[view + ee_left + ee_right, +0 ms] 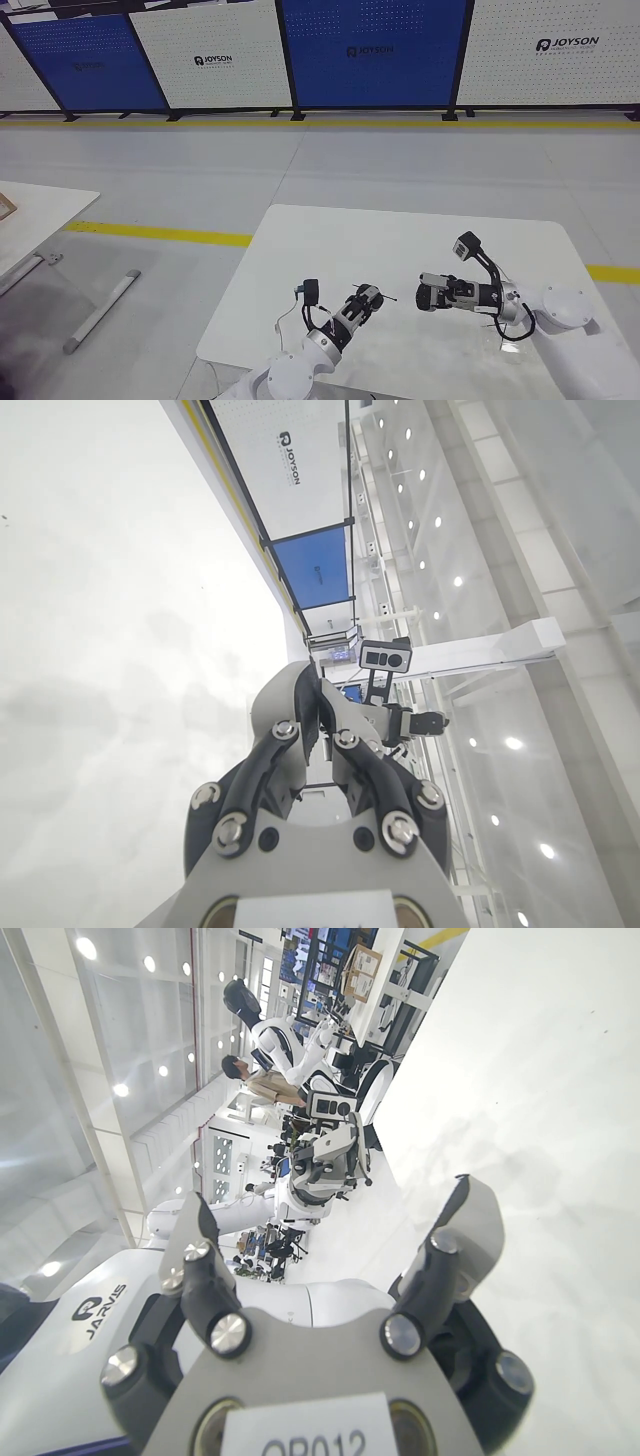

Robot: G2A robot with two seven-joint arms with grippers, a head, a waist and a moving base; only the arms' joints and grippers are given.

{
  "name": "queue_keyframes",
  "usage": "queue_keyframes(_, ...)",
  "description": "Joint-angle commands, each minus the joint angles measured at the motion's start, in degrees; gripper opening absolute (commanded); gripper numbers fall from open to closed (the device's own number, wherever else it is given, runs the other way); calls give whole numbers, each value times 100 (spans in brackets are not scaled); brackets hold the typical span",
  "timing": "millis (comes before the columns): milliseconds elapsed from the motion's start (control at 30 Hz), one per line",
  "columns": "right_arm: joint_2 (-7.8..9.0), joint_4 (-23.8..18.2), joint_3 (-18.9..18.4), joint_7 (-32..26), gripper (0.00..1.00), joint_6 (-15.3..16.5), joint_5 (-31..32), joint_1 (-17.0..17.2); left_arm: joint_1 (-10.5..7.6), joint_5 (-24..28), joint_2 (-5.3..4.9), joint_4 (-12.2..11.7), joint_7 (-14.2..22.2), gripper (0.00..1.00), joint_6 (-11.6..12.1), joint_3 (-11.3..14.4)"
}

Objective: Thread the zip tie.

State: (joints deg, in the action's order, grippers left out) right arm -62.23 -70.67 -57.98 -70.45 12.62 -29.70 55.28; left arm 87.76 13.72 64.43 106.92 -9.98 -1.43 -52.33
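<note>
Over the near half of the table [330, 240], our left gripper [368, 296] pinches the thin black zip tie [388, 297]; just right, our right gripper [422, 294] faces it, fingers spread wide, empty.

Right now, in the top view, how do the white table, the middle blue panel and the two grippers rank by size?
1. White table.
2. Blue panel, though it stands farther away.
3. Left gripper and right gripper: they look alike, so unranked.
</note>
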Motion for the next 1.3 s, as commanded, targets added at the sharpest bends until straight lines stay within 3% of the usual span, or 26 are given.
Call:
queue_keyframes(0,0,0,0,1,100,0,0,0,0,0,0,0,0,0,0,0)
queue_keyframes(100,0,0,0,1,100,0,0,0,-8,-22,1,3,-12,0,19,-5)
queue_keyframes(200,0,0,0,1,100,0,0,0,43,-227,21,-3,-218,0,224,7)
queue_keyframes(433,0,0,0,1,100,0,0,0,294,83,-18,430,-7,0,405,-392)
queue_keyframes(667,0,0,0,1,100,0,0,0,794,173,-104,1146,65,0,822,-1062)
queue_keyframes(800,0,0,0,1,100,0,0,0,1188,138,-152,1717,121,0,1074,-1453)
queue_keyframes(967,0,0,0,1,100,0,0,0,1630,41,-175,2191,10,0,1408,-1812)
queue_keyframes(1000,0,0,0,1,100,0,0,0,1686,-90,-168,2237,-183,0,1538,-1883)
queue_keyframes(1267,0,0,0,1,100,0,0,0,1686,-90,-168,2237,-183,0,1538,-1883)
